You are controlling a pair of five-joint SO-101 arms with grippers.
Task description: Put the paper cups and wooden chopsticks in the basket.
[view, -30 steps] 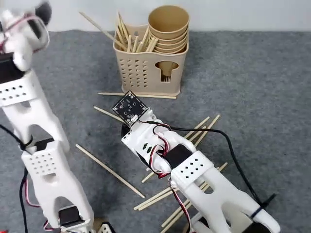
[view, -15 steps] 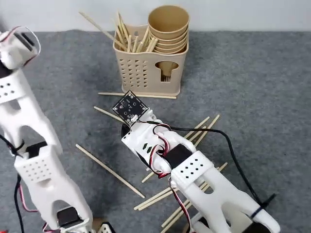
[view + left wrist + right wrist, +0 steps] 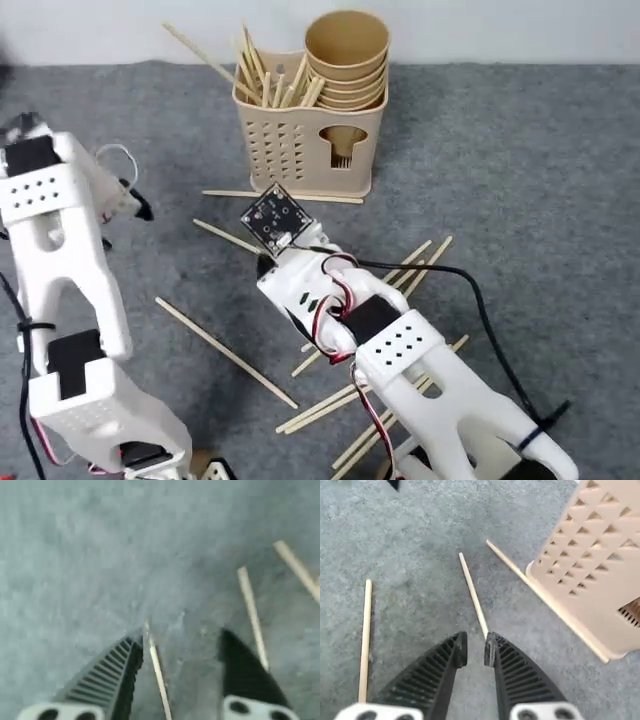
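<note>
Left claw (image 3: 180,637) has dropped, jaws spread, over a chopstick (image 3: 156,666).

Right gripper (image 3: 475,650) hangs over gray carpet (image 3: 410,525), tips a tiny bit apart. One chopstick (image 3: 472,592) runs straight ahead from the tips. Basket (image 3: 590,555) near, w/ 2nd stick (image 3: 545,600) along its foot; 3rd stick (image 3: 365,630) on other side.

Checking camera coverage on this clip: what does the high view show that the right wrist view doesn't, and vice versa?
High view adds: paper cups stacked in the basket, chopsticks standing beside them. Right wrist view adds: the right gripper, narrowly open at a loose chopstick's end. Both: the basket and another chopstick lying along its foot.
</note>
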